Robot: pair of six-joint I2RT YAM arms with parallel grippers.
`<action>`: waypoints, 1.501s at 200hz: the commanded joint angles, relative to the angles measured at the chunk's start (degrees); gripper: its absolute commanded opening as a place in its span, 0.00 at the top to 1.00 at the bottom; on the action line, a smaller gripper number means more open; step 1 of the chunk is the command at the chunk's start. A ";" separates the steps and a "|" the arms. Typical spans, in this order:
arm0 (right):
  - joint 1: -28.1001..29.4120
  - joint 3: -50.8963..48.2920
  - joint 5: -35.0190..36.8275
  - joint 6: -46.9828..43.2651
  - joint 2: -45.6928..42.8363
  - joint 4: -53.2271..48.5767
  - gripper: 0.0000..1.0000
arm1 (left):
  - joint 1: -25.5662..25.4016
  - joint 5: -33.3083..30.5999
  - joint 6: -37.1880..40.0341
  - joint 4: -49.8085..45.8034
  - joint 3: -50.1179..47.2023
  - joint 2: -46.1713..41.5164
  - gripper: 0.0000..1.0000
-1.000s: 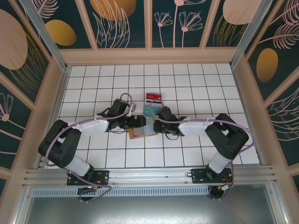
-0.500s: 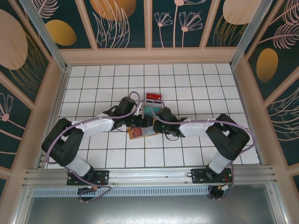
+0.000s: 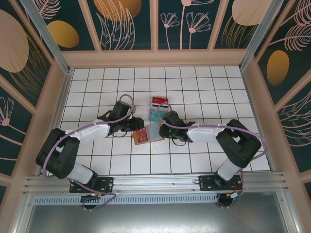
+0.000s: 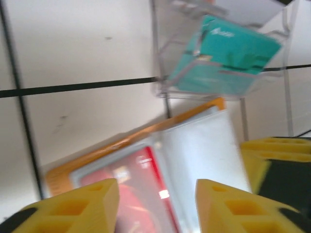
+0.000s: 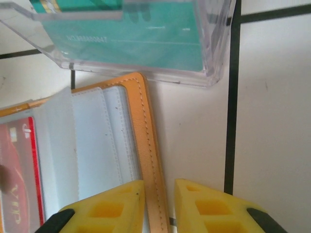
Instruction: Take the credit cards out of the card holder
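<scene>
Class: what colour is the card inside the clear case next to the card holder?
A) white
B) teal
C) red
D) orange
B: the card seen through the clear case, just beyond the open card holder, is teal.

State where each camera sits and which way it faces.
Top external: above, behind the bases, facing down on the white tiled table; both arms, left tool and right tool at the orange-tan folding card holder.
Left wrist: on the left arm, facing down past its spread yellow fingers at the holder.
Right wrist: facing down, yellow fingers straddling the holder's orange edge.
Shared by both wrists: the holder and the teal card in a clear plastic case.
</scene>
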 commanded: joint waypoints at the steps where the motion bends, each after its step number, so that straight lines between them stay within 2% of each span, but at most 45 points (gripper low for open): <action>1: -0.40 2.39 3.14 0.74 -3.59 -1.45 0.77 | 0.03 -2.68 0.68 -2.90 -1.33 -0.08 0.62; 36: -0.23 5.93 0.60 -1.06 -2.38 -1.78 0.77 | 0.03 -3.33 0.48 -2.50 -1.63 1.68 0.68; 51: -0.12 6.65 -3.60 -1.57 -1.04 -0.10 0.83 | 0.05 -3.90 0.65 -2.92 -1.44 2.41 0.70; 89: 1.22 8.41 -8.82 -1.79 2.39 3.61 0.87 | 0.03 -4.41 0.57 -2.88 -1.91 3.45 0.72; 120: 1.45 9.59 -12.49 -1.75 5.13 4.38 0.87 | 0.07 -2.73 0.18 -1.59 -2.34 4.41 0.72; 155: 1.43 10.24 -14.42 -0.65 8.00 5.02 0.83 | 0.03 -1.77 -0.13 -0.78 -2.40 5.82 0.72; 300: 0.83 11.10 -19.47 2.26 13.97 6.05 0.84 | 0.03 0.40 -1.31 0.99 -3.19 6.20 0.73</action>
